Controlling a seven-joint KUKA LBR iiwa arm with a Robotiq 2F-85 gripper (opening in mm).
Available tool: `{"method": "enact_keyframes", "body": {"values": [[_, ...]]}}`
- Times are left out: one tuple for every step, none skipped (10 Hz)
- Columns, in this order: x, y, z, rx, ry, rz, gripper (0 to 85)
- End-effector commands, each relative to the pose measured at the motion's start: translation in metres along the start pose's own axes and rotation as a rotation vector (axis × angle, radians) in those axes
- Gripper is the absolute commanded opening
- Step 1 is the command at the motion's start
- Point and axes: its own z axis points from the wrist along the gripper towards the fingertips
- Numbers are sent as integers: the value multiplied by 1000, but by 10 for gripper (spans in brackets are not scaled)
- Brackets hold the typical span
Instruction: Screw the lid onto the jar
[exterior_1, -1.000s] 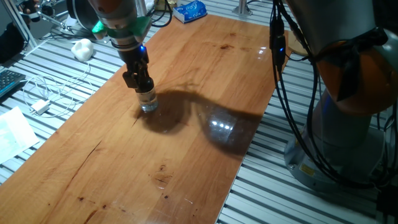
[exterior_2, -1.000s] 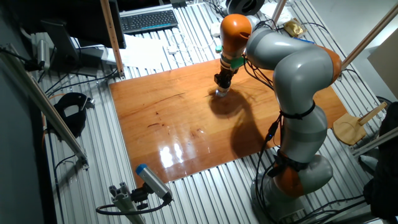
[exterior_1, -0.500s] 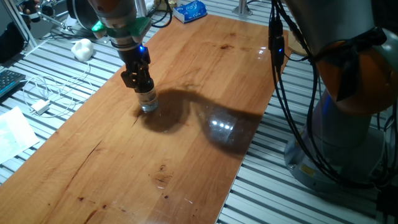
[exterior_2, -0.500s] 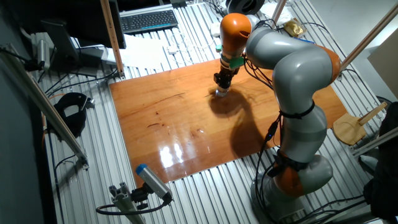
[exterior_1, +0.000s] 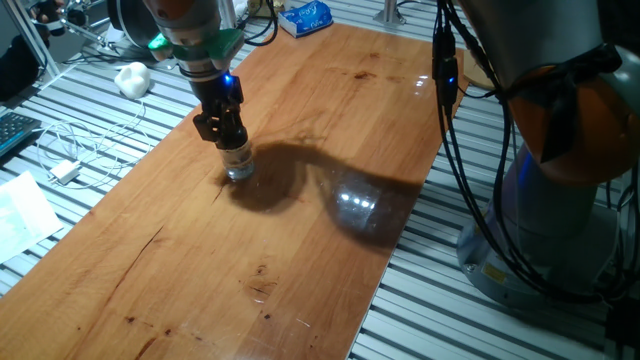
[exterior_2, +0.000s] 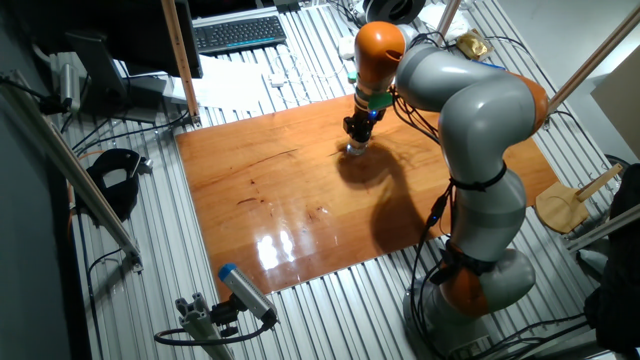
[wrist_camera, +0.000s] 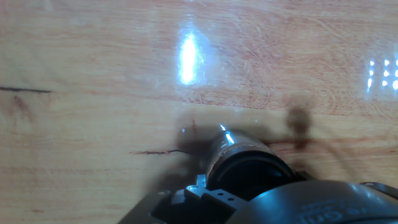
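Overhead glare on table (exterior_1: 330, 120); hand view blurred.

The end effector (exterior_1: 228, 135) hides the lid; hand view blurred.

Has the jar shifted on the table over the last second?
No. The jar sits at the same spot beside the dark crack in the wood; the gripper remains directly above it.

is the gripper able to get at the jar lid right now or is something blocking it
Probably yes: the gripper stands straight above the jar and seems to be on the lid already. The wooden table around the jar is bare, so nothing blocks it. Whether the fingers actually clamp the lid cannot be told.
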Motion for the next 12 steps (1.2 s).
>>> {"method": "enact_keyframes", "body": {"values": [[0, 0, 0, -2, 0, 5, 510], [0, 0, 0, -2, 0, 10, 510], [0, 0, 0, -3, -1, 16, 510], [0, 0, 0, -2, -2, 25, 510], [0, 0, 0, -6, -2, 42, 510], [0, 0, 0, -6, -4, 54, 510], [0, 0, -1, -6, -4, 69, 510], [0, 1, -1, -11, -4, 86, 510], [0, 1, -1, -11, -5, 103, 510], [0, 1, -1, -15, -5, 124, 510], [0, 1, -1, -15, -7, 141, 510], [1, 1, 0, -19, -8, 165, 510]]}}
